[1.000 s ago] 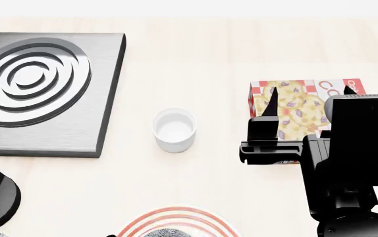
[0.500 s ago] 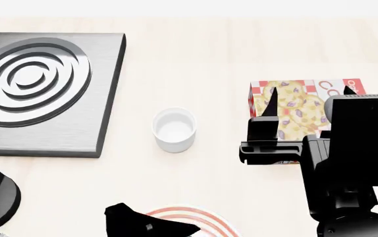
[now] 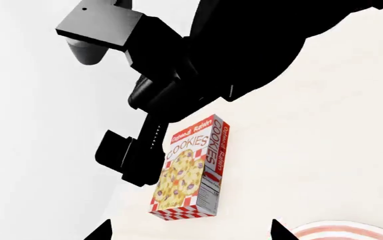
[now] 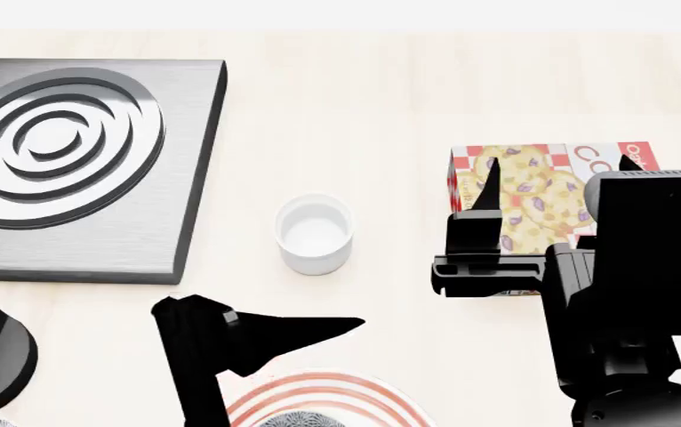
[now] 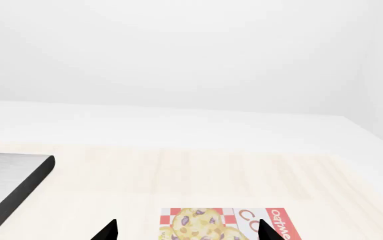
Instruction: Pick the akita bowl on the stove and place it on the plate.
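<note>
The akita bowl point(image 4: 301, 420), grey-speckled on white, is sitting on the red-ringed plate point(image 4: 323, 391) at the tabletop's point(image 4: 376, 89) near edge, mostly cut off. The stove point(image 4: 80, 165) is lying bare at the far left. The left gripper point(image 4: 245, 342) is hanging over the plate, jaws spread, empty. The right gripper point(image 4: 554, 182) is hovering wide apart above the cookie box point(image 4: 536, 191).

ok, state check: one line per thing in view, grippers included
stove: burner bare, nothing on it
plate: flat on the table, partly cut off by the frame edge
akita bowl: sits on the plate, only its rim shows
white cup: upright, empty
cookie box: lying flat, closed
left gripper: empty, above the plate; jaw gap unclear
right gripper: open, empty, over the cookie box
</note>
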